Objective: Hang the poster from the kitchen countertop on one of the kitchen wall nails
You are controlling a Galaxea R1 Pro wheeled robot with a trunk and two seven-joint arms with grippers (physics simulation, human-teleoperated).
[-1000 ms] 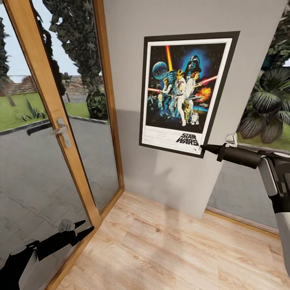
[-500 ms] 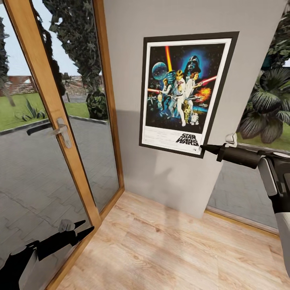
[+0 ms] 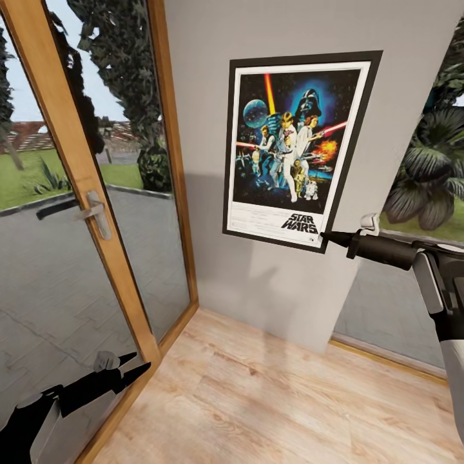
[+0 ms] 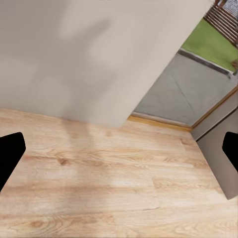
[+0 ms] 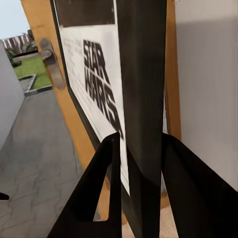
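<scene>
Flooring (image 3: 277, 399) of pale wood planks is lying nearest, running up to the foot of a grey wall (image 3: 270, 283). Low at the left edge of the floor, the left gripper (image 3: 132, 364) is hanging beside a wooden-framed glass door (image 3: 77, 212); its jaws are standing released and apart with nothing between them, which the left wrist view confirms, its fingertips (image 4: 11, 152) sitting wide at either side over bare planks. The door is carrying a metal handle (image 3: 95, 212), and paving and lawn are showing through the glass.

Farther in, the right gripper (image 3: 324, 237) is reaching from the right side with its jaws clenched on the poster (image 3: 293, 151), gripping it at the lower right corner of the black frame. In the right wrist view the dark fingers (image 5: 106, 188) are pinching the frame edge, with the "STAR WARS" lettering just beside them. The poster is being held upright in the air in front of the grey wall, slightly tilted, between the glass door and a window (image 3: 425, 167) full of dark plants.
</scene>
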